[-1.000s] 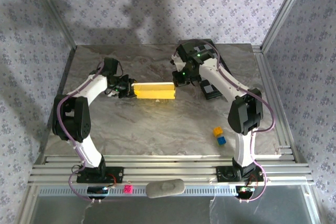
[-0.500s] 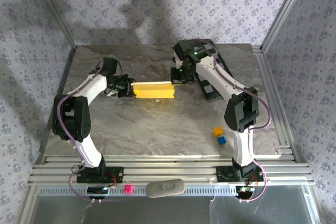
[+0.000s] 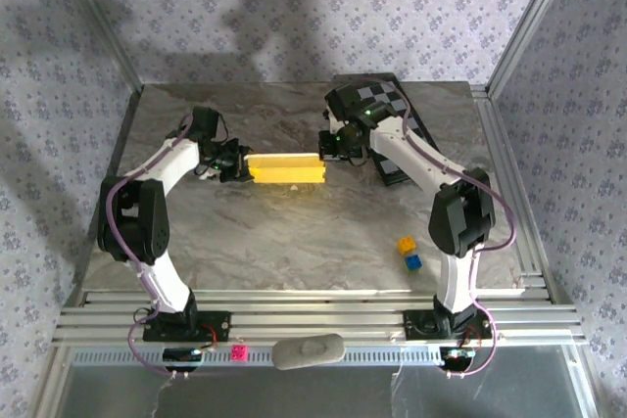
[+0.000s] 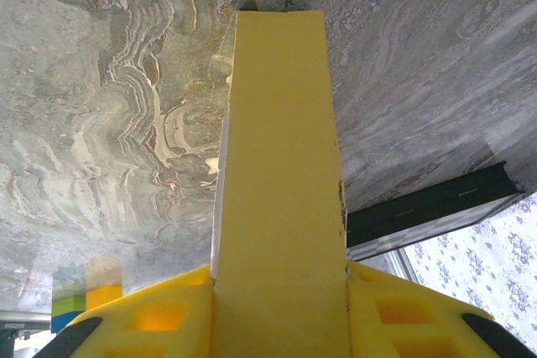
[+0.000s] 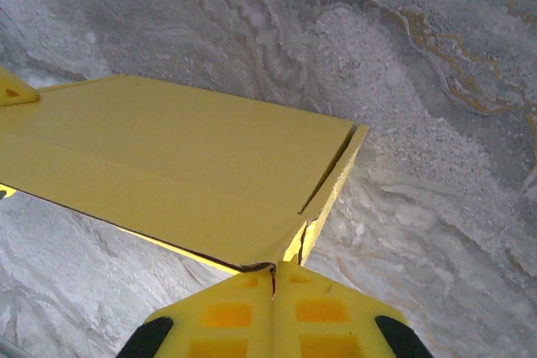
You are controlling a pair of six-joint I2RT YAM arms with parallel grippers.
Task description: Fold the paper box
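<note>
The marble table (image 3: 294, 232) has wide bare room in front of the work, from the middle down to the near rail; its left, right and far edges run along a metal frame (image 3: 509, 193) against patterned walls.

The left arm (image 3: 171, 159) rises from its base, bends at the elbow near the left edge and reaches inward and right. The right arm (image 3: 411, 154) climbs along the right side and folds back leftward over a black-and-white chequered board (image 3: 397, 105) at the far right.

The paper box (image 3: 286, 169) is held up off the table, long from left to right, over mid-table between the two claws, well apart from every edge.

The left gripper (image 3: 235, 162) is clamped on the box's left end; its wrist view shows the box (image 4: 281, 165) running straight out from between the two yellow fingers (image 4: 143, 320), with the board's dark edge beyond.

The right gripper (image 3: 333, 149) is fully closed at the box's right end; its wrist view shows the fingers (image 5: 327, 316) pressed together, tips touching the corner of the box (image 5: 168, 165), where a flap seam gapes slightly; whether any card is nipped I cannot tell.

A small yellow cube (image 3: 406, 243) and a blue cube (image 3: 413, 261) sit touching, near the front right.
</note>
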